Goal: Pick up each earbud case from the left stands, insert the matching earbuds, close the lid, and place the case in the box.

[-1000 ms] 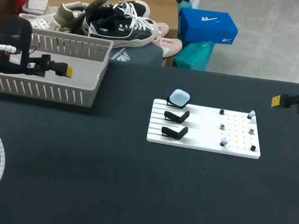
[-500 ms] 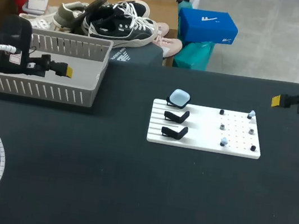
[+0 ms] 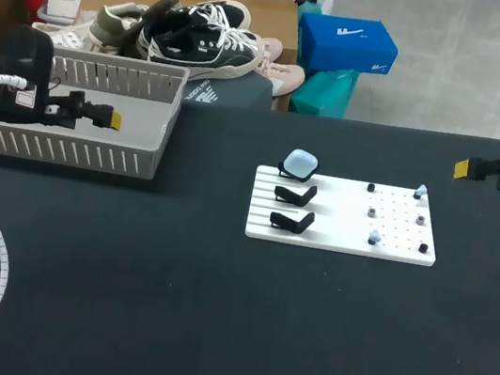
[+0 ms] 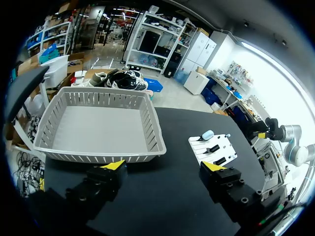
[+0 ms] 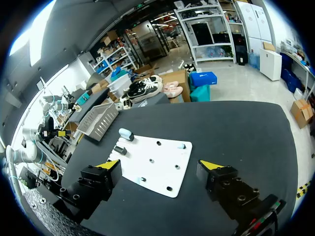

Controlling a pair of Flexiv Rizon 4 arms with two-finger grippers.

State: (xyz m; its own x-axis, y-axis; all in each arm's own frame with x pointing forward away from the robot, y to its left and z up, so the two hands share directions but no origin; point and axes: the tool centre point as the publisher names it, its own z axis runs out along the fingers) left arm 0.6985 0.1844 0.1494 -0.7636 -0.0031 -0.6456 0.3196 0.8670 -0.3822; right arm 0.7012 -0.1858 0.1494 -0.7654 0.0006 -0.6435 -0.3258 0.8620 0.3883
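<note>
So, nothing has changed over the last second as far as I can see: both arms are parked exactly where they were and nothing on the worktop [image 3: 211, 315] has shifted. I read that as a pause before the next pick, not progress. The pale blue earbud case [image 3: 300, 163] sits on the 12 o'clock one of the 3 black stands [image 3: 296, 194], at the 10 o'clock corner of the white board [image 3: 344, 216], a bit toward 3 o'clock from the middle of the worktop. The earbuds [image 3: 374, 237] look like little pale blobs on pegs at the board's 3 o'clock half, but honestly they're too small to be sure which is which. The left claw [image 4: 163, 167] is released, its fingers wide apart with nothing between them. That arm comes in from 9 o'clock and hangs over the 9 o'clock end of the grey basket [image 3: 61, 151], with its fingers pointing toward 3 o'clock. The right claw [image 5: 159, 164] is also released and holds nothing. It sits out at the 2 o'clock edge, pointing toward 9 o'clock, well apart from the board. My guess is that grabbing the case comes next.
</note>
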